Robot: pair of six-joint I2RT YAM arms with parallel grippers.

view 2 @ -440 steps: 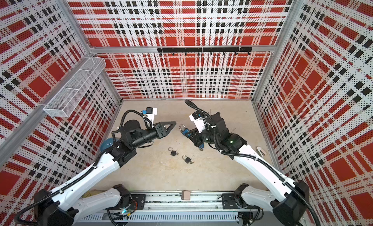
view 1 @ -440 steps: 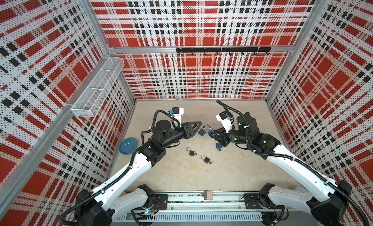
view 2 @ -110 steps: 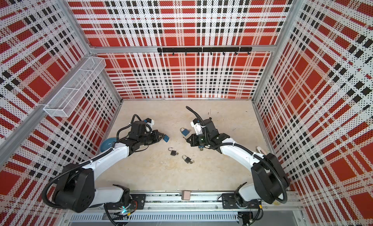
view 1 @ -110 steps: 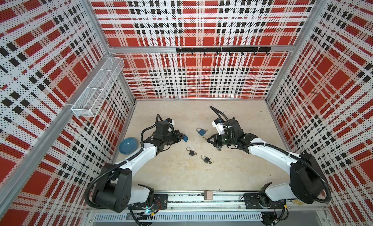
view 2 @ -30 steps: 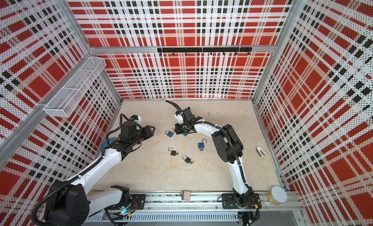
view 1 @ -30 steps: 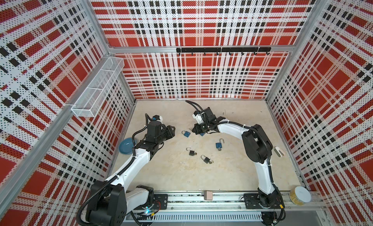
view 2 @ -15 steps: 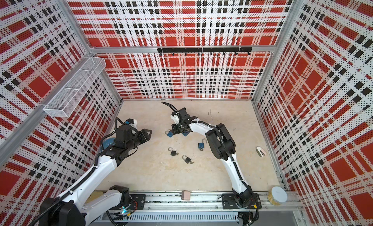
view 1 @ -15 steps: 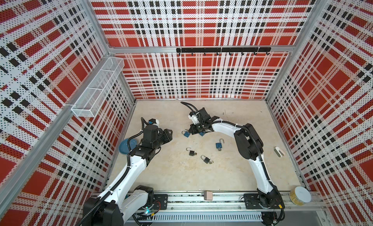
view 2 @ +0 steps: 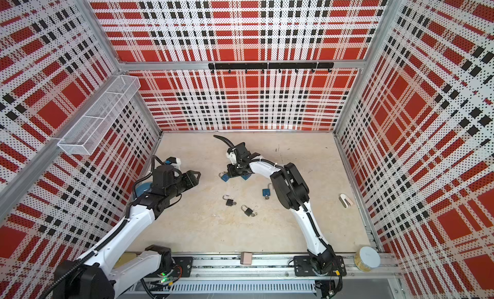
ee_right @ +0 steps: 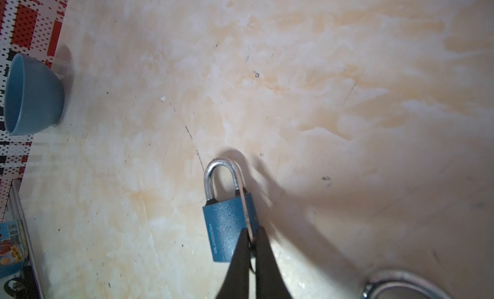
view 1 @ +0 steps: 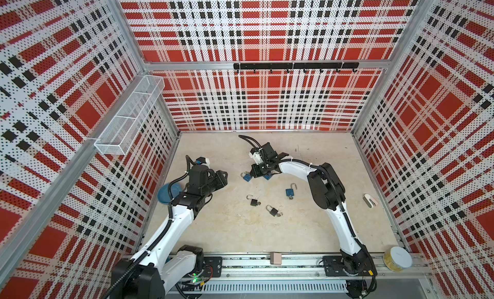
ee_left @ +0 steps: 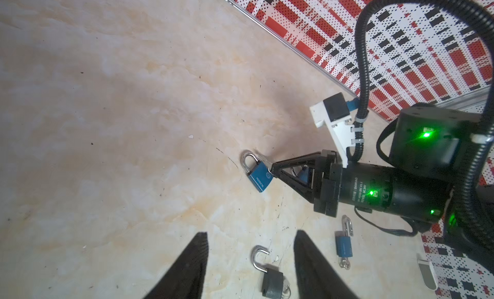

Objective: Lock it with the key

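Right tool: fingers nearly together, pinching a thin flat strip that I read as the key seen edge-on. The strip ran from the fingertips across the body of the blue padlock toward its shackle. I could not tell whether the blade sat in the keyway. Both shackle legs appeared seated in the body.

In both top views the right tool was low over the table, its tip touching the blue padlock. That padlock lay flat in the far half of the table, roughly midway between the left and right edges.

A second blue padlock lay just beside it, partly under the right tool. A third blue padlock, shackle swung open, lay nearer the front edge.

Left tool: fingers spread, nothing between them. In a top view it hung near the left edge, well apart from the blue padlock.

Two black padlocks lay near the table's middle, both with raised shackles. A blue bowl stood against the left edge, and a round tub sat at the near right corner.
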